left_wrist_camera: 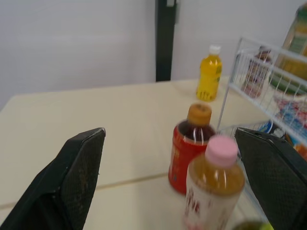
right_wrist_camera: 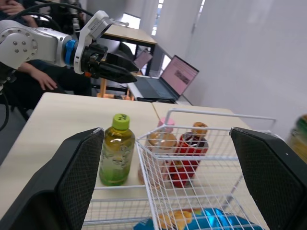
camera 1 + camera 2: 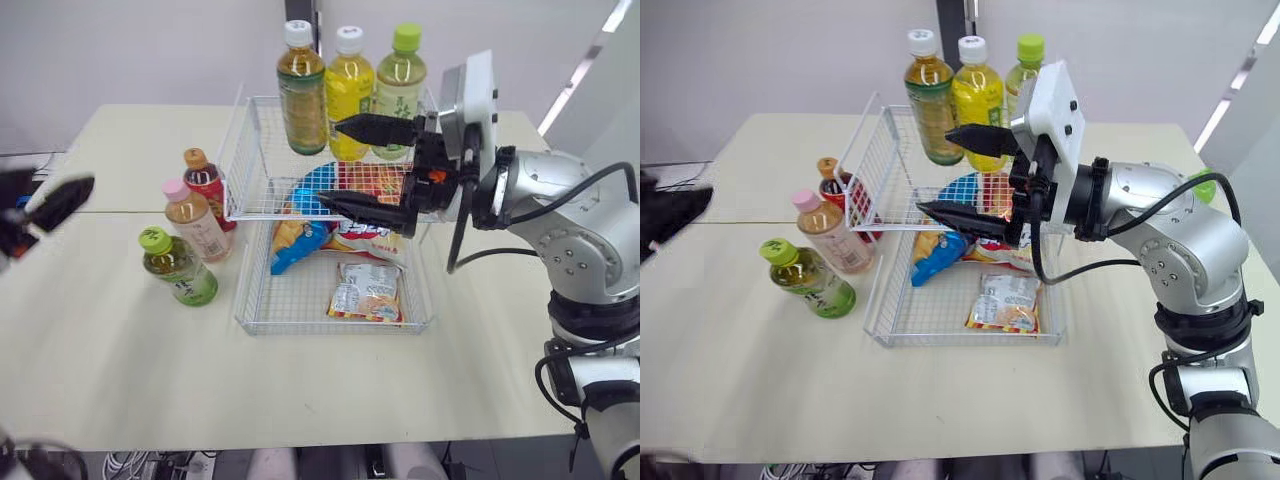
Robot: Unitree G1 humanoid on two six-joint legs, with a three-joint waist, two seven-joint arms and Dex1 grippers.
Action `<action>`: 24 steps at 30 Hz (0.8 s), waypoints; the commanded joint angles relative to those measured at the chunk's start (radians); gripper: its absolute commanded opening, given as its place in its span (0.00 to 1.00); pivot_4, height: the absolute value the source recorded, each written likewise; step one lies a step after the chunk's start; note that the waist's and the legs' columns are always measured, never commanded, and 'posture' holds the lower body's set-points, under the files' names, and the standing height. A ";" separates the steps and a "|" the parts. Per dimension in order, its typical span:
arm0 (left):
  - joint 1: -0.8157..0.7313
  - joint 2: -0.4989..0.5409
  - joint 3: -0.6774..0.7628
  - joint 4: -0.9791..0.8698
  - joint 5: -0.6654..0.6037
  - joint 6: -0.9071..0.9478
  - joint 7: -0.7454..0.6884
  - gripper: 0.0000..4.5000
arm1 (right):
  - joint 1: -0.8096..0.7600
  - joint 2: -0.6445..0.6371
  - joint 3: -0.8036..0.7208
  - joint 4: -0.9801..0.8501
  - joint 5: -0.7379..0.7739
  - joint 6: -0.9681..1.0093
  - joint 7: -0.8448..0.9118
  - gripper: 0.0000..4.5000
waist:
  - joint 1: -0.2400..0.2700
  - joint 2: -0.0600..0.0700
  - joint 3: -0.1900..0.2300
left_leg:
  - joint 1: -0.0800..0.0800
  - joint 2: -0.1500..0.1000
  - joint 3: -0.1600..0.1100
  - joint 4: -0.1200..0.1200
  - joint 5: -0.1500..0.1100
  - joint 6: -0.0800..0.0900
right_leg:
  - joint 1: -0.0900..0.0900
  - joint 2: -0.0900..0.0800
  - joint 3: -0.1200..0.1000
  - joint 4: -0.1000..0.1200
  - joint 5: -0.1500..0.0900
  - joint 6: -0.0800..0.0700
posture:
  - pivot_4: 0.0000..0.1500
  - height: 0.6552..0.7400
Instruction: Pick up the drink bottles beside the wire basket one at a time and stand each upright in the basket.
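Left tool (image 3: 38, 200), spread, hangs at the frame's left edge, nearest the green-capped bottle (image 3: 178, 266), which stands upright on the counter (image 3: 120, 370) just left of the wire basket (image 3: 241, 290). Right tool (image 3: 332, 163), also spread, hovers over the basket at centre right.

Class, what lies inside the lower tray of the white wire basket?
A blue snack bag, a small orange-and-clear snack packet and a red-and-white packet partly hidden behind the right claw.

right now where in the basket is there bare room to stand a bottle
Front-left corner of the lower tray, between the blue snack bag and the front rim. Crowded: snack packet front-right, open right claw overhead.
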 commanded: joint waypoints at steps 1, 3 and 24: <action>0.179 -0.062 0.189 -0.189 -0.139 0.051 -0.046 1.00 | -0.013 0.022 0.024 0.005 -0.011 -0.051 0.066 1.00 | 0.007 -0.002 -0.001 | 0.000 0.000 0.000 0.000 0.000 0.000 | 0.000 0.000 -0.001 0.000 0.000 0.000 | 1.00 1.00; 0.311 -0.105 0.259 -0.257 -0.220 0.071 -0.074 1.00 | -0.038 0.004 0.008 0.156 -0.044 -0.134 0.184 1.00 | 0.012 -0.003 -0.002 | 0.002 0.002 0.000 0.000 0.000 0.000 | 0.001 0.002 0.000 0.000 0.001 -0.002 | 1.00 1.00; 0.300 -0.097 -0.070 -0.309 -0.331 -0.145 0.282 1.00 | -0.079 -0.012 -0.032 0.290 -0.061 -0.176 0.370 1.00 | 0.019 0.000 0.000 | 0.028 0.005 0.004 -0.012 0.000 0.000 | 0.022 0.008 0.000 -0.007 -0.003 -0.013 | 1.00 1.00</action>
